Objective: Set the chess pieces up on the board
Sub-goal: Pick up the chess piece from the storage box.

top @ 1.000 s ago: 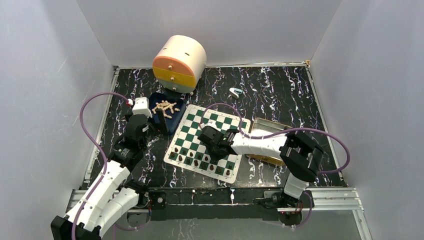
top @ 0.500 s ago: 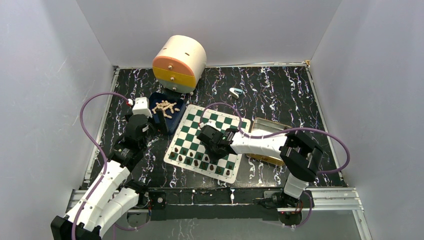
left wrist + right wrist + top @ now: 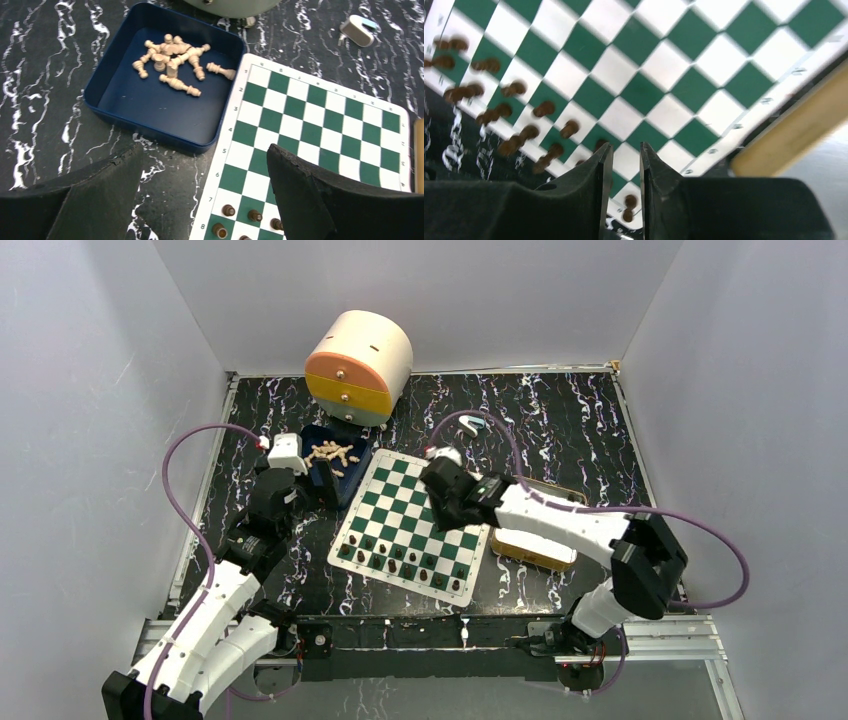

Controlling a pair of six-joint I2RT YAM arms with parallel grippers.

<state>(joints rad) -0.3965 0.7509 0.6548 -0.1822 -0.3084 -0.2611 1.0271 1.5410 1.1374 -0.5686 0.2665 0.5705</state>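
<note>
The green-and-white board lies mid-table. Dark brown chess pieces stand on its two nearest rows, also seen in the left wrist view and blurred in the right wrist view. Pale chess pieces lie in a heap in a blue tray left of the board. My left gripper hangs wide open over the tray's near left edge, holding nothing. My right gripper hovers above the board's right half, its jaws a narrow slit apart with nothing between them.
A round cream drawer unit stands at the back behind the blue tray. A gold tray sits against the board's right edge under the right arm. A small white-and-teal object lies at the back.
My right gripper has risen from the near rows and moved back and right over the board, its jaws parting slightly. The left arm has not moved.
</note>
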